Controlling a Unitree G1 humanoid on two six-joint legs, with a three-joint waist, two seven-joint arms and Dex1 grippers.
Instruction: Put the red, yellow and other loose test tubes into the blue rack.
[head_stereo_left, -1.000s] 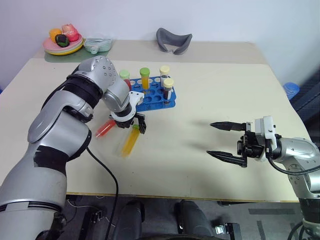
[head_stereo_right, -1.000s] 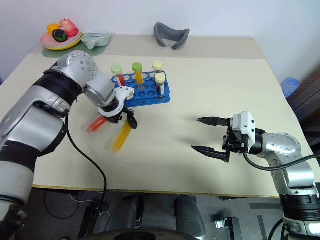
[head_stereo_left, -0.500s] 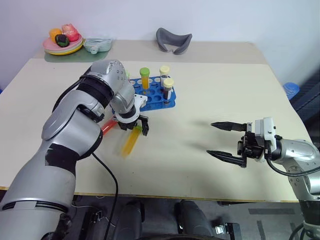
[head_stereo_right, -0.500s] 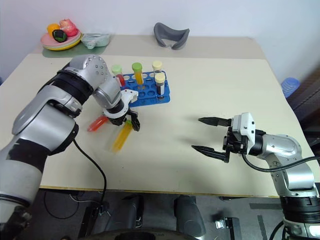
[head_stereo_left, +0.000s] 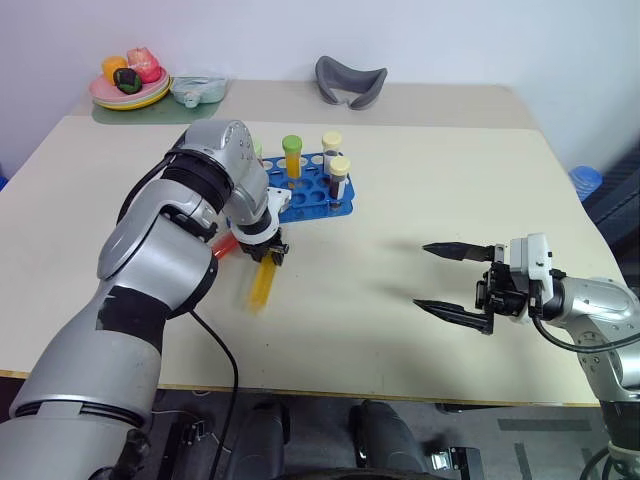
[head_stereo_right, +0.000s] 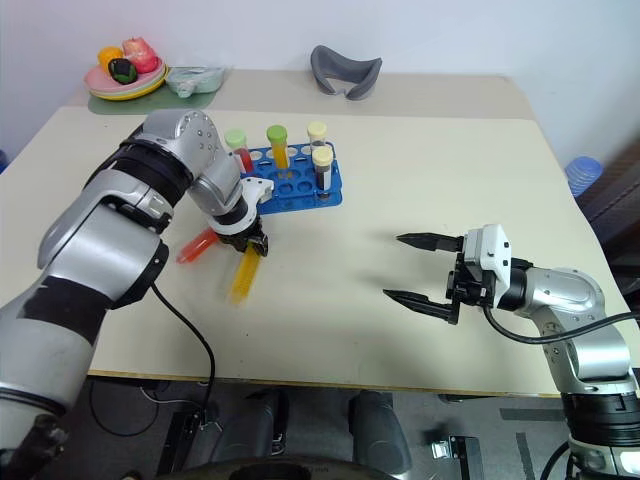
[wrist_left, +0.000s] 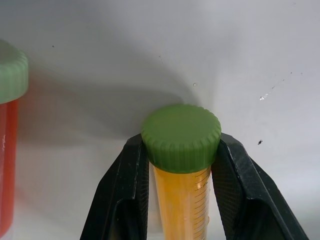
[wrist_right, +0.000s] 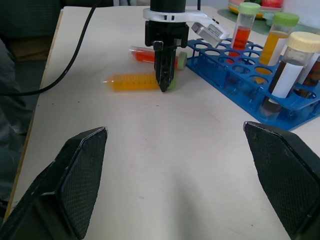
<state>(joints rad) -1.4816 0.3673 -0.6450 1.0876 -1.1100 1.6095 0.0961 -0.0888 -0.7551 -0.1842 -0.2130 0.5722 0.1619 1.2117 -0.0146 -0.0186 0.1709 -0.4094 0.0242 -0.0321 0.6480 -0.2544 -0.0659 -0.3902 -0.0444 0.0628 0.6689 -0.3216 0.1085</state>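
Observation:
A yellow test tube (head_stereo_left: 263, 283) with a green cap (wrist_left: 181, 137) lies flat on the table in front of the blue rack (head_stereo_left: 312, 203). My left gripper (head_stereo_left: 272, 253) points straight down and is shut on it just under the cap, a black finger (wrist_left: 231, 180) on each side. A red test tube (head_stereo_right: 197, 246) with a pale green cap lies beside it, partly behind my left arm. The rack holds several upright capped tubes (head_stereo_right: 277, 146). My right gripper (head_stereo_left: 450, 282) hovers open at the right, far from the tubes, with nothing in it.
At the back left stand a plate of toy food (head_stereo_left: 128, 85) and a clear container (head_stereo_left: 196, 89). A grey curved object (head_stereo_left: 349, 80) lies at the back middle. A black cable (head_stereo_left: 215, 350) hangs from my left arm over the table's front edge.
My left gripper has closed on the yellow tube near its cap, and the left elbow has swung inward. The tubes and my right arm have stayed put.

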